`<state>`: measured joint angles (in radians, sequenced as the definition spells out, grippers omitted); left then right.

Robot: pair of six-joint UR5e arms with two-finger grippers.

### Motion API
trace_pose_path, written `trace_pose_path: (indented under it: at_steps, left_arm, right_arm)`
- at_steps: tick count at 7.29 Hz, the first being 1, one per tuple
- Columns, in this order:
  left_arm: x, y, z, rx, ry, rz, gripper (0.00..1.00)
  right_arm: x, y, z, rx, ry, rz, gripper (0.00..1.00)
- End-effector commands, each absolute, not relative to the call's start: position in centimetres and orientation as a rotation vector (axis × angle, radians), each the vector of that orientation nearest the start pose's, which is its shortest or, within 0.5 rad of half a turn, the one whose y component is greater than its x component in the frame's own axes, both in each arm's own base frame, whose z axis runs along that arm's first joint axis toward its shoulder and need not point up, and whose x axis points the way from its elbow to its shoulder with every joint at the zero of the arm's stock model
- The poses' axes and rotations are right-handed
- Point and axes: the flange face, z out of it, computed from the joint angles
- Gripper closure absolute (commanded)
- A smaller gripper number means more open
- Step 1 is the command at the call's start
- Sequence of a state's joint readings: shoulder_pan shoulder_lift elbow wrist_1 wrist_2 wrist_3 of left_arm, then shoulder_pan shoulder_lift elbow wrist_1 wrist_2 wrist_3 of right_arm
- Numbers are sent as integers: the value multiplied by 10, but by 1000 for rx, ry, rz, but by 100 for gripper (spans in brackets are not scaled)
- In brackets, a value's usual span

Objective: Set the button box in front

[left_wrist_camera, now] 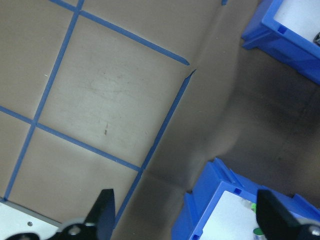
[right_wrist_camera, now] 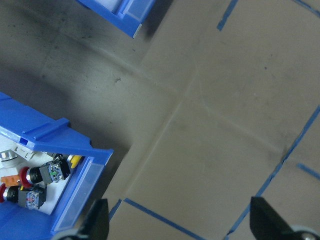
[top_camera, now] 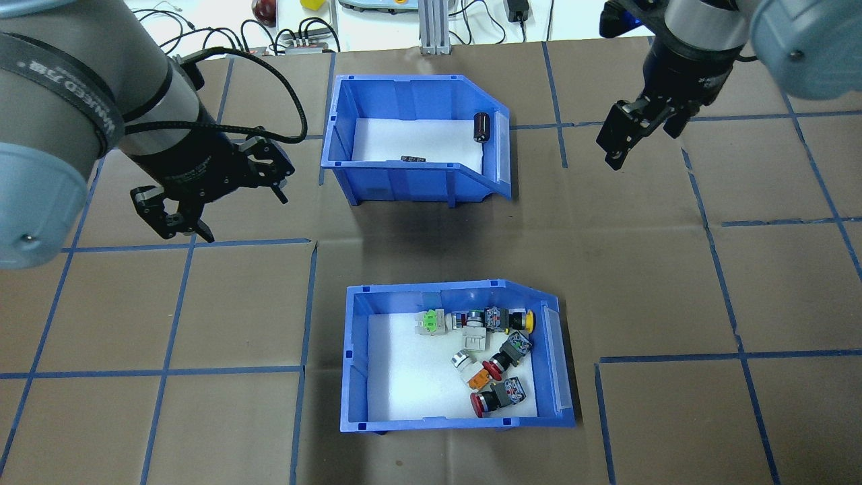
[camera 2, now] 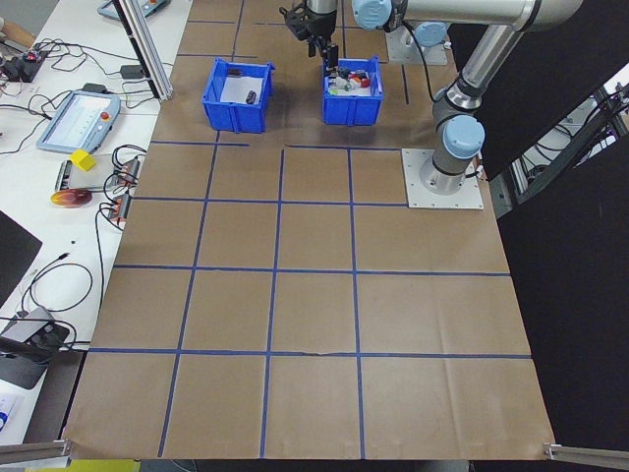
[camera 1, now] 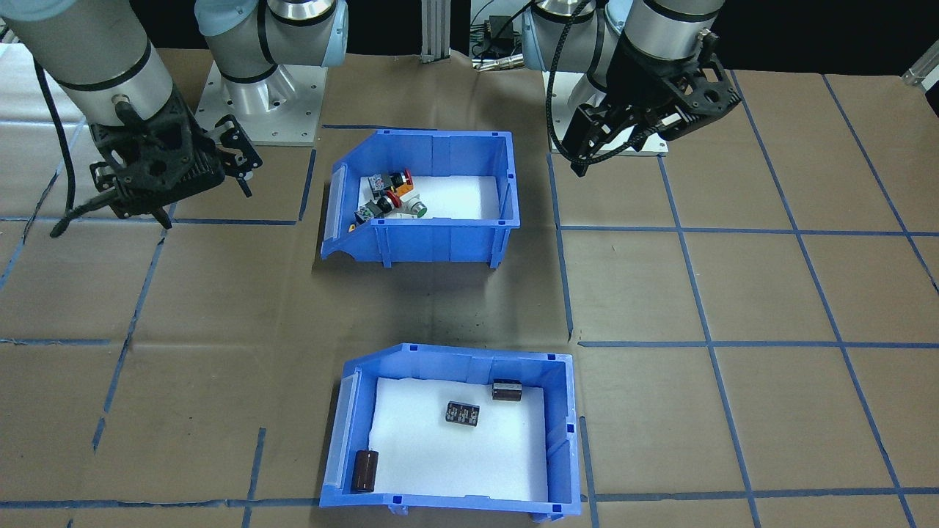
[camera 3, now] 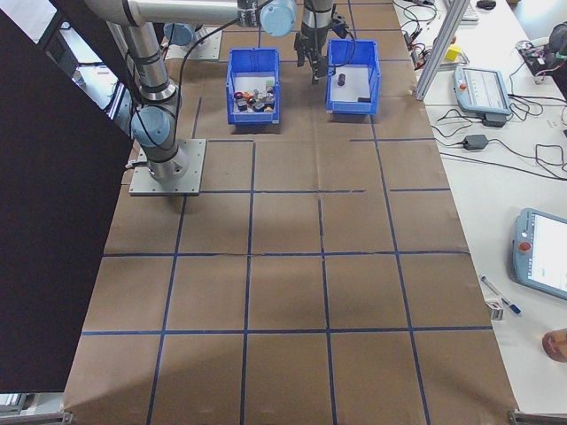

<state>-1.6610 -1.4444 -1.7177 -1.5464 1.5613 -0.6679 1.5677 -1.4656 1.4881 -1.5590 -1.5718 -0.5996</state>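
The button box [top_camera: 357,377] is a blue bin with a white foam floor, and red, yellow, orange and green push buttons [top_camera: 495,357] lie piled toward its sloped side. It stands on the robot's side of the table, also seen as the farther bin [camera 1: 440,246] in the front-facing view. My left gripper [top_camera: 242,215] hovers open above the table, off the box's far-left corner [left_wrist_camera: 215,200]. Over the far right of the table my right gripper [top_camera: 640,145] is open too, with the box's sloped end [right_wrist_camera: 50,140] off to its left. Neither gripper holds anything.
A second blue bin [top_camera: 404,185] with dark cylinders [top_camera: 481,126] stands on the operators' side, directly beyond the button box, a bare strip of table between them. Brown paper with blue tape lines [top_camera: 182,370] covers the table. Cables and devices lie past the far edge.
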Motion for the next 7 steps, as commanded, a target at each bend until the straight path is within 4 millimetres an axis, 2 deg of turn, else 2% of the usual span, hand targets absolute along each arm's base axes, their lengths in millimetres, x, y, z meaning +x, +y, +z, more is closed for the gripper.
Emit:
trace_pose_path:
  at_steps: [1,2,3,4,5,7]
  left_arm:
    - [-240,-394,465,-1256,2880,22,1]
    - [-244,-380,449,-1424,2779,60,1]
    - [-246,-366,424,-1598,2641,107,1]
    - [-265,-343,412,-1743,2582,97,1]
    - [-294,-317,396,-1902,2548,74,1]
    - [-332,-268,355,-2110,2474,48,1]
  right_arm:
    - [200,-584,460,-1401,2814,6,0]
    - [245,-596,461,-1523,2765,-17,0]
    - [284,-613,451,-1632,2693,-29,0]
    - [326,-622,434,-1768,2601,-19,0]
    - [362,-632,423,-1863,2538,-34,0]
    - [425,-640,382,-1963,2457,1,0]
